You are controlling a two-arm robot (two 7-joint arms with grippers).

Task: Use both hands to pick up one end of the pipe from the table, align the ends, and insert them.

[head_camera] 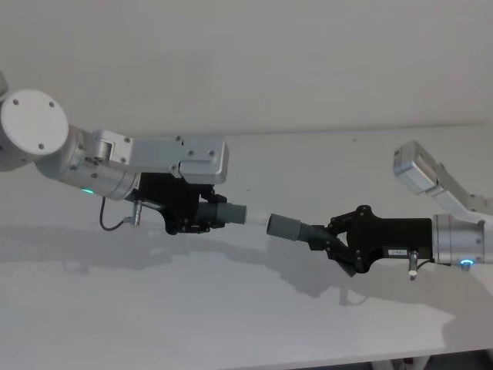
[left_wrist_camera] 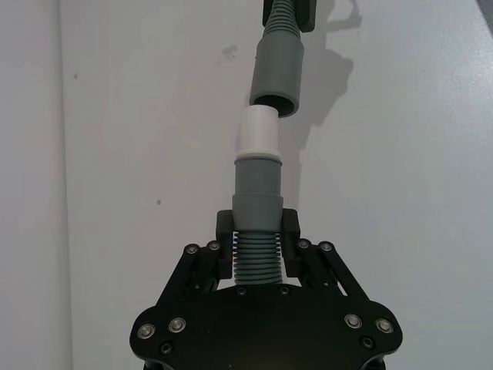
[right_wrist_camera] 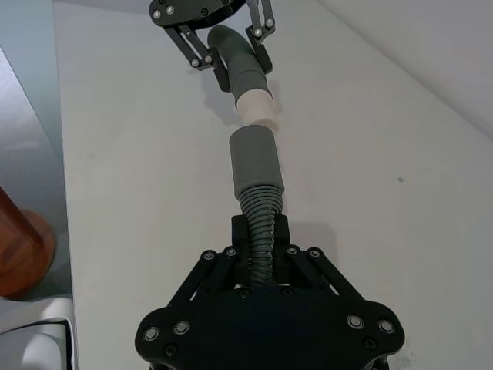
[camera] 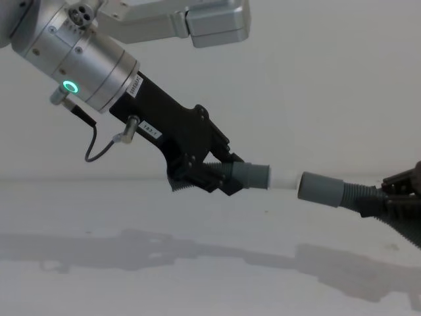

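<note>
A reddish-brown rounded object [right_wrist_camera: 23,247] sits beside a grey panel [right_wrist_camera: 27,116].

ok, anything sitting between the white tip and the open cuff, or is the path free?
Nothing visible is in the way. The left gripper holds the piece with the white tip; the right gripper holds the piece with the open grey cuff. Both are held above the table, facing each other across a small bare gap.

Soft, even light from above falls on the plain matte white-grey table [head_camera: 254,324], where the arms throw pale, blurred shadows (darkest in the chest view). There is no harsh glare. The head view looks dim and faintly grainy; both wrist views are sharp.
</note>
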